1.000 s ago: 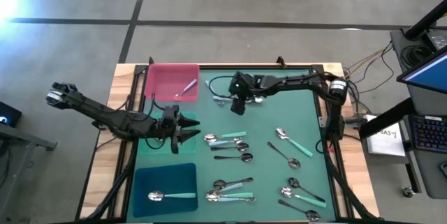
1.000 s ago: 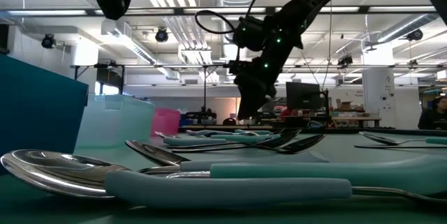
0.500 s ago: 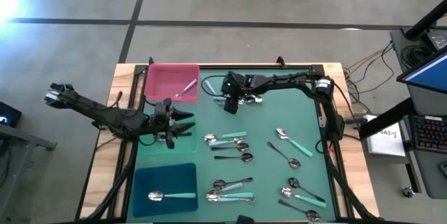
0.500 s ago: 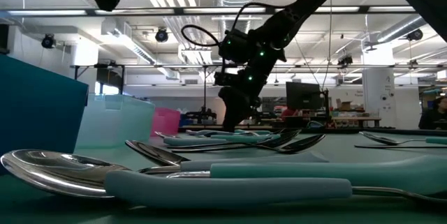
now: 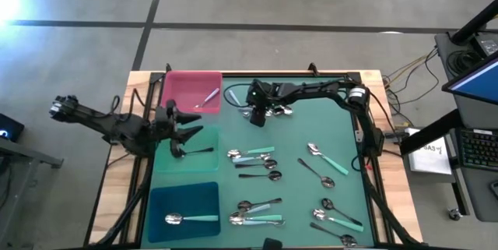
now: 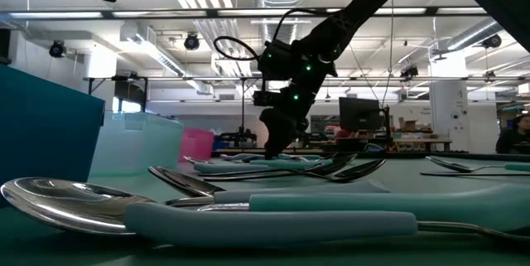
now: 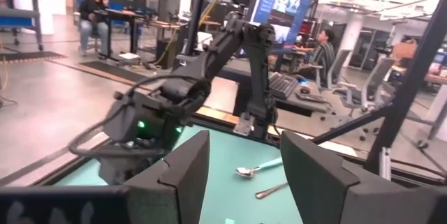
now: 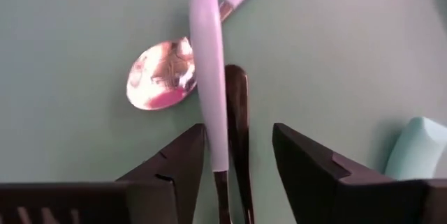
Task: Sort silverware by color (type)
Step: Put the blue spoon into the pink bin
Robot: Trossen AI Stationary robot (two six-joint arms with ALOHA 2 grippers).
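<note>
Since the earlier frames, right claw (image 5: 258, 117) has travelled from right of the pink tray toward it and come down low over the far end of the counter (image 5: 342, 125); left claw (image 5: 180, 131) has drawn back toward the counter's left edge, leaving a black-handled spoon (image 5: 194, 151) in the green tray (image 5: 204, 164). Left claw: fingers (image 7: 183, 175) apart, nothing between them, above the green tray's far rim. Right claw: fingers (image 8: 307, 165) apart and straddling two utensils, a lavender-handled one (image 8: 209, 77) and a dark-handled one (image 8: 237, 126), both with long axes running straight out between the fingers; whether they are gripped cannot be told, and their near ends are cut off at the wrist picture's edge. A spoon bowl (image 8: 160, 81) lies just beside them, its pale handle pointing away at a slant. Pink tray (image 5: 177, 86): one silver utensil (image 5: 208, 98), diagonal. Blue tray (image 5: 156, 203): one mint-handled spoon (image 5: 191, 218), long axis left-right, bowl to the left. Remaining silverware (image 5: 261, 176) is scattered over the counter's middle and right, mostly lying left-right or diagonal; the cluster under the right claw is partly hidden in the high view.
</note>
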